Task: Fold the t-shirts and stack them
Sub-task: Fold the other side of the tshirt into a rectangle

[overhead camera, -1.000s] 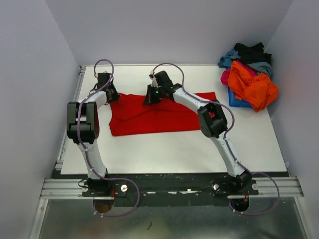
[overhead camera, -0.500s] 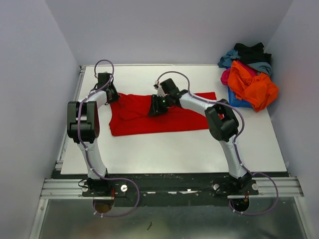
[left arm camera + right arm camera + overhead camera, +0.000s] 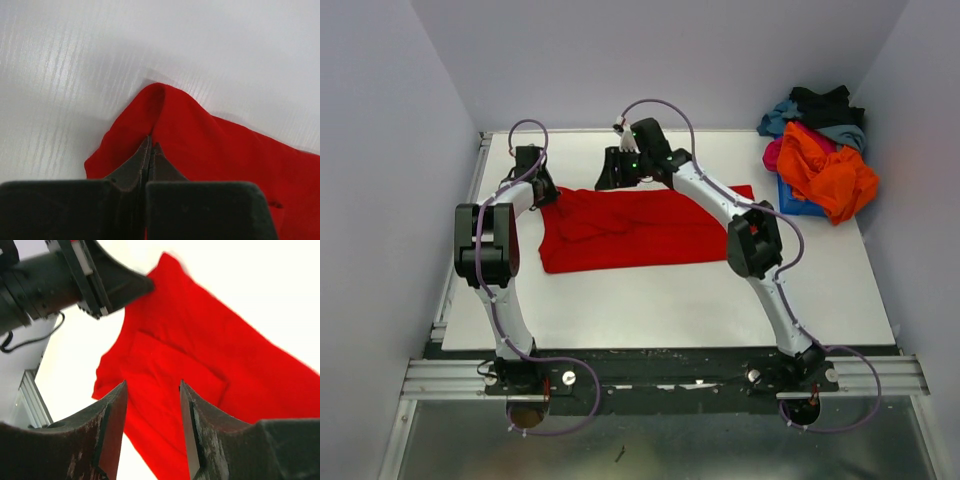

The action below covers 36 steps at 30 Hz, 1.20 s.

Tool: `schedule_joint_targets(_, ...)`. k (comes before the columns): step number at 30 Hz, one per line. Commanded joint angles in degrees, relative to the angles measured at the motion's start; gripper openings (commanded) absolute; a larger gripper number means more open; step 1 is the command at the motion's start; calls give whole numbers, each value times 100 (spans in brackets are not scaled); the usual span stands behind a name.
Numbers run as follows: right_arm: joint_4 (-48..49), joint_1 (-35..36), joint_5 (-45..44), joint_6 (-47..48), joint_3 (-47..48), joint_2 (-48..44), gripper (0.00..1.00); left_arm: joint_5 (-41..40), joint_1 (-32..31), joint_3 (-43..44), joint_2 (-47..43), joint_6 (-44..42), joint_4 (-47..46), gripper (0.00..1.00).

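1. Left claw pressed together, pinching a corner of the red t-shirt between its tips.
2. Right claw spread, empty; shirt lying below it on the table, one flap folded over.
3. Judged early: remaining t-shirts heaped well right of the right claw, unfolded; no stack yet.

Piled t-shirts hide most of the blue bin.

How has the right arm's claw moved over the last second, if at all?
Yes. The right gripper went almost straight up above the red t-shirt.
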State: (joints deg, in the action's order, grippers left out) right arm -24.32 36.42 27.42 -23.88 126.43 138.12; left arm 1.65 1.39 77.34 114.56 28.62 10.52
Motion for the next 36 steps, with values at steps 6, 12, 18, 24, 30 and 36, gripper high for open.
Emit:
schedule_joint_targets(6, -197, 40, -131, -222, 944, 1076, 54, -121, 28, 88, 31, -67, 64, 0)
schedule_joint_targets(12, -223, 40, -386, -293, 1085, 1269, 52, -121, 28, 79, 31, -76, 81, 0)
schedule_joint_targets(18, -372, 40, -352, -249, 805, 1226, 43, -121, 28, 79, 31, -76, 81, 0)
schedule_joint_targets(24, -328, 84, -307, -126, 251, 918, 42, -112, 28, 106, 49, -85, 90, 0)
schedule_joint_targets(30, -355, 102, -281, -82, 136, 839, 12, -121, 28, 123, 57, -85, 99, 0)
schedule_joint_targets(36, -241, 102, -290, 24, -425, 383, 1, -121, 28, 141, 75, -94, 108, 0)
